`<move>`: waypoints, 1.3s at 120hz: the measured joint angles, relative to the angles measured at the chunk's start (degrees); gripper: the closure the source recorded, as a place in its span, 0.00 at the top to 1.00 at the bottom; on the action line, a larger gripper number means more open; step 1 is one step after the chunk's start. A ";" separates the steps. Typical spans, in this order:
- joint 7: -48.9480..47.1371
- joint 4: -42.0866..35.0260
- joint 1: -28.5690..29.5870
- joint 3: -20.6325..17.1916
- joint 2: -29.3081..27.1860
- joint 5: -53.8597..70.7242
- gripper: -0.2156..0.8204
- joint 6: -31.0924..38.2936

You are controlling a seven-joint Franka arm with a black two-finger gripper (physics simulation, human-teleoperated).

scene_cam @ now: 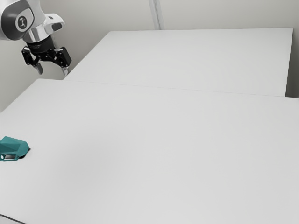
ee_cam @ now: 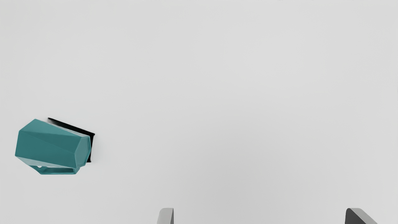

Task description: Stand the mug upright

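Plainly, claw (scene_cam: 52, 72) wide open, empty; teal mug (ee_cam: 49, 144) sideways on white table (scene_cam: 163, 154), pale wall (scene_cam: 224, 14) behind.

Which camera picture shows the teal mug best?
The wrist view. There the mug fits whole in the picture, lying on its side, with its flat faces and its handle in sight. The exterior view cuts the mug off at the left edge, showing one end and part of the handle.
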 joint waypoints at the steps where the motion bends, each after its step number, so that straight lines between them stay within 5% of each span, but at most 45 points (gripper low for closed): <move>1: 0.05 0.00 0.00 0.01 0.01 0.00 0.79 0.06; 28: 1.11 -0.07 0.89 0.28 0.38 -0.03 0.79 1.08; 64: 2.57 -0.04 19.25 0.40 2.80 -7.86 0.79 0.58; 93: 8.48 0.42 34.04 0.41 11.23 -20.01 0.79 -0.35; 125: 21.69 5.87 42.87 0.40 24.21 -31.65 0.79 -0.24; 156: 37.19 6.24 53.23 0.47 29.03 -37.68 0.79 -0.90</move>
